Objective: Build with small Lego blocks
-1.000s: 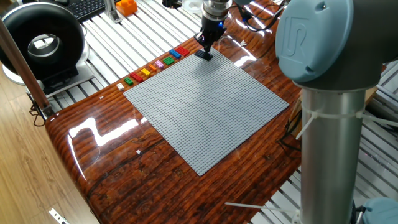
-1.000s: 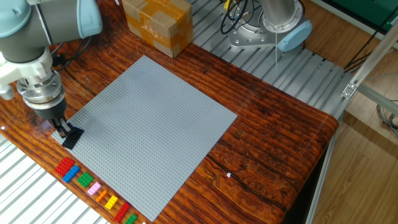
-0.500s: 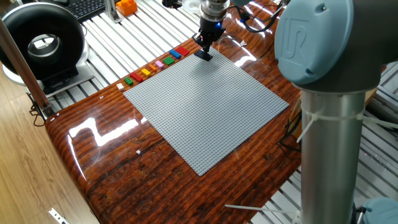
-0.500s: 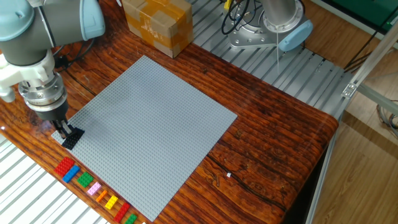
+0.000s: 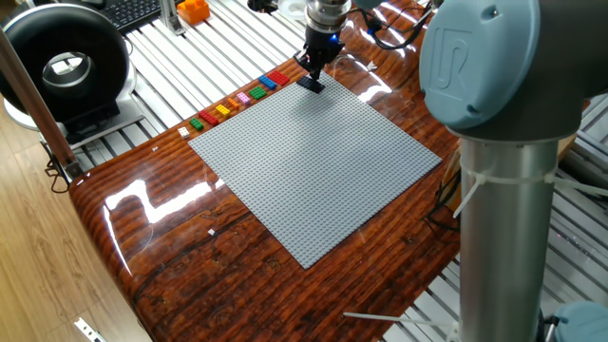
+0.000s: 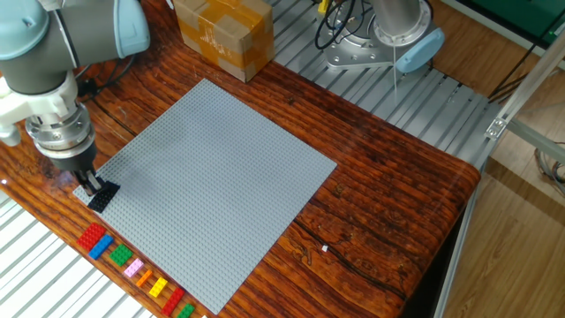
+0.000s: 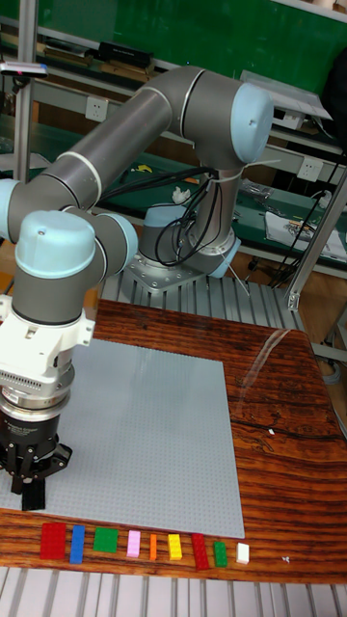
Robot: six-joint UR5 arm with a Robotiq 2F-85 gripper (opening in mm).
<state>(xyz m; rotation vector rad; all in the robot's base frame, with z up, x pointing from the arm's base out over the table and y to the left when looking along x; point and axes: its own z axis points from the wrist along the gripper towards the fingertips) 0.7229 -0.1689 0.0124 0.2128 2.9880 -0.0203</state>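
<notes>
A large grey baseplate (image 5: 313,171) (image 6: 212,177) (image 7: 145,434) lies on the wooden table. My gripper (image 5: 312,76) (image 6: 89,184) (image 7: 32,497) points down at the plate's corner nearest the block row. Its fingers are close together on a dark block (image 5: 311,85) (image 6: 102,196) that rests on that corner. In the tall fixed view the dark block shows below the gripper's fingers. Several small Lego blocks (image 5: 237,99) (image 6: 132,265) (image 7: 135,545) sit in a row on the table along the plate's edge: red, blue, green, pink, orange, yellow and a white one.
A cardboard box (image 6: 222,35) stands beyond the plate's far corner. An orange plastic object (image 5: 193,10) and a black round device (image 5: 65,66) sit on the slatted bench beside the table. The arm's thick column (image 5: 503,209) fills the right of one fixed view.
The gripper has shifted very slightly at the plate's corner. The dark block and the row of blocks stay where they were.
</notes>
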